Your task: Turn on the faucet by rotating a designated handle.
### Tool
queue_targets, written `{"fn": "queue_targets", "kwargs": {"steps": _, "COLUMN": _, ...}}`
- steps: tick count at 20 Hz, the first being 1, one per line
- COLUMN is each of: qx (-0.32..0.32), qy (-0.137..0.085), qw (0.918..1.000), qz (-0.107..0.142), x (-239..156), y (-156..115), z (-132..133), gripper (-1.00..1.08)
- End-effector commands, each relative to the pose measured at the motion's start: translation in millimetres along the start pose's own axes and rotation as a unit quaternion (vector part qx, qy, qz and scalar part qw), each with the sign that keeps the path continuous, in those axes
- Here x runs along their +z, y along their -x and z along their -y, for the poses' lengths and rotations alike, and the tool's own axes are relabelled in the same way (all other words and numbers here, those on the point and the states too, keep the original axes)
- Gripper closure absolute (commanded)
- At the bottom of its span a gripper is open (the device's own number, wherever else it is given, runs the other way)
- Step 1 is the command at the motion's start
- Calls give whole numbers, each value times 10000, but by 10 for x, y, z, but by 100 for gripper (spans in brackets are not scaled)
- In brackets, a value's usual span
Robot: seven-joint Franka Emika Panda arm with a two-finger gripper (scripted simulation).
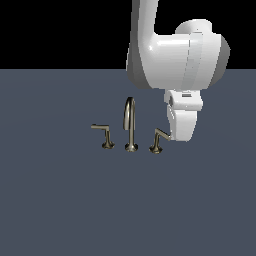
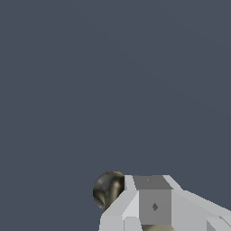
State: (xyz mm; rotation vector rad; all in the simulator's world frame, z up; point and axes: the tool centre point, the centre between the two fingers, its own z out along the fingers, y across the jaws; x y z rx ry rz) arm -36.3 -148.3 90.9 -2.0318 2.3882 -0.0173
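The faucet (image 1: 130, 126) stands on the dark floor in the exterior view, a thin arched brass-grey spout between two low lever posts. The handle (image 1: 158, 139) is the post at the exterior view's right, and its lever slopes down rightward. My gripper (image 1: 180, 136) hangs right beside it, and the lever's tip meets the white fingers (image 1: 176, 131). No gap shows between the fingers, so the gripper looks shut with nothing held. In the wrist view a rounded brass part (image 2: 107, 189) lies against the gripper (image 2: 153, 205); I cannot tell which faucet piece it is.
The mirror-image lever post (image 1: 106, 136) stands at the exterior view's left of the spout, its lever pointing left. My white arm (image 1: 170, 50) comes down from above, behind the faucet. Flat dark grey floor (image 1: 75, 210) spreads all around.
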Motion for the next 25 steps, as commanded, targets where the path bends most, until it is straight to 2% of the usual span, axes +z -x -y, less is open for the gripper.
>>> {"fn": "queue_targets", "kwargs": {"steps": 1, "qx": -31, "qy": 59, "qw": 10000, "qz": 13, "x": 0, "y": 52, "z": -104, "gripper": 108}}
{"fn": "queue_targets", "kwargs": {"steps": 2, "qx": 4, "qy": 12, "qw": 10000, "qz": 2, "x": 0, "y": 1, "z": -32, "gripper": 108}}
{"fn": "queue_targets", "kwargs": {"steps": 12, "qx": -26, "qy": 56, "qw": 10000, "qz": 12, "x": -4, "y": 405, "z": -298, "gripper": 108}}
{"fn": "queue_targets", "kwargs": {"steps": 13, "qx": -26, "qy": 56, "qw": 10000, "qz": 12, "x": -4, "y": 405, "z": -298, "gripper": 108}}
{"fn": "queue_targets", "kwargs": {"steps": 14, "qx": 134, "qy": 36, "qw": 9999, "qz": -20, "x": -4, "y": 187, "z": -265, "gripper": 108}}
{"fn": "queue_targets", "kwargs": {"steps": 24, "qx": -29, "qy": 61, "qw": 10000, "qz": 13, "x": -3, "y": 864, "z": -180, "gripper": 108}}
{"fn": "queue_targets", "kwargs": {"steps": 25, "qx": -29, "qy": 61, "qw": 10000, "qz": 13, "x": -3, "y": 864, "z": -180, "gripper": 108}}
